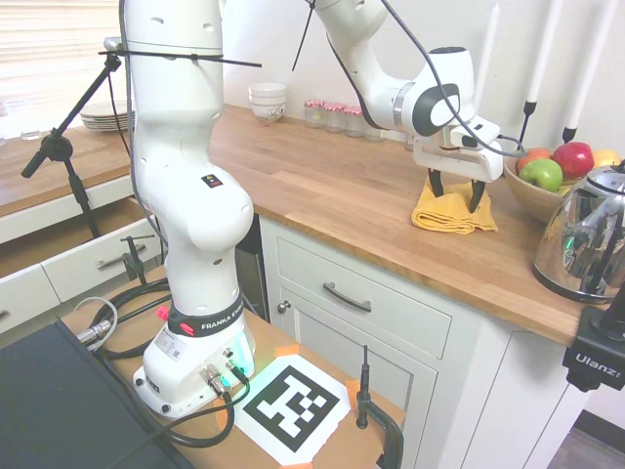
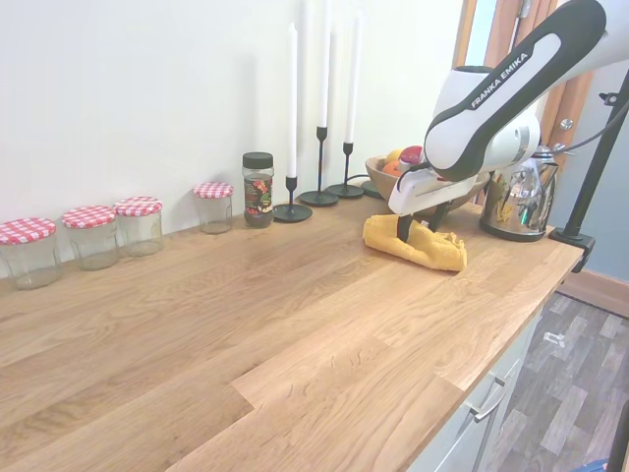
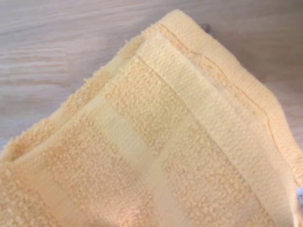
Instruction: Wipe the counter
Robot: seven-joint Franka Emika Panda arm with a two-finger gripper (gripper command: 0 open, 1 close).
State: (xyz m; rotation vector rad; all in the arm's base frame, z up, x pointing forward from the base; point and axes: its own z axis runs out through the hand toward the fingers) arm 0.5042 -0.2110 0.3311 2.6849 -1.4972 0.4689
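Worktop (image 2: 246,334) of warm-brown joined planks runs long and mostly bare between the jars (image 2: 88,234) along the wall and its front edge. Yellow towel (image 2: 413,244) lies folded near the far end, just short of the fruit bowl (image 1: 532,193) and kettle (image 1: 586,239). Gripper (image 1: 455,191) stands directly over the towel, jaws spread, their tips touching the cloth on either side of a raised fold. Candlesticks (image 2: 319,177) stand at the wall behind.

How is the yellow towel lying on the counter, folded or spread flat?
Folded: the yellow towel shows stacked layers and hems in the wrist view, a compact bundle on the counter.
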